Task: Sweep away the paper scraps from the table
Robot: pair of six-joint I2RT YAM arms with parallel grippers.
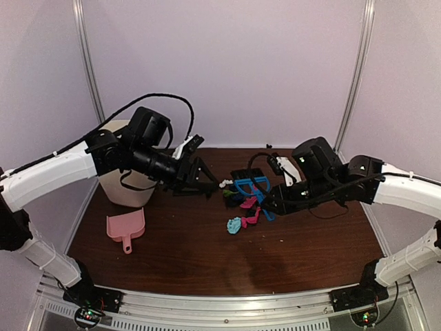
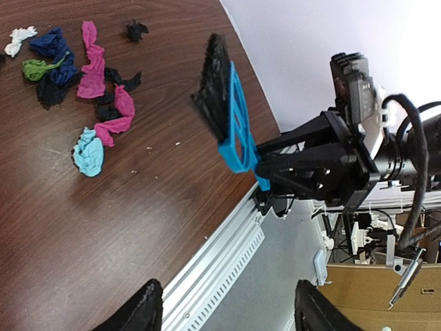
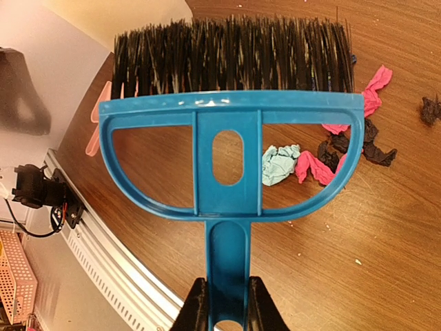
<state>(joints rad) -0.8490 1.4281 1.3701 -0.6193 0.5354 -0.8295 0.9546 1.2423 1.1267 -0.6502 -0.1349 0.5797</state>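
Note:
The paper scraps (image 1: 246,205) lie bunched mid-table: pink, light blue (image 1: 235,225), dark blue, green, white and black bits. In the left wrist view they sit top left, light blue (image 2: 88,153), pink (image 2: 90,58), green (image 2: 34,67). My right gripper (image 3: 227,303) is shut on the handle of the blue hand brush (image 3: 231,110), bristles held high above the table (image 1: 207,255) beside the scraps. In the top view the brush (image 1: 249,185) is over the pile's far side. My left gripper (image 2: 227,310) is open and empty, hovering left of the pile (image 1: 207,181).
A pink dustpan (image 1: 126,227) lies on the table at the left, its edge also showing behind the brush in the right wrist view (image 3: 93,141). A white bin (image 1: 124,186) stands behind it under the left arm. The silver rail (image 1: 220,303) runs along the front edge.

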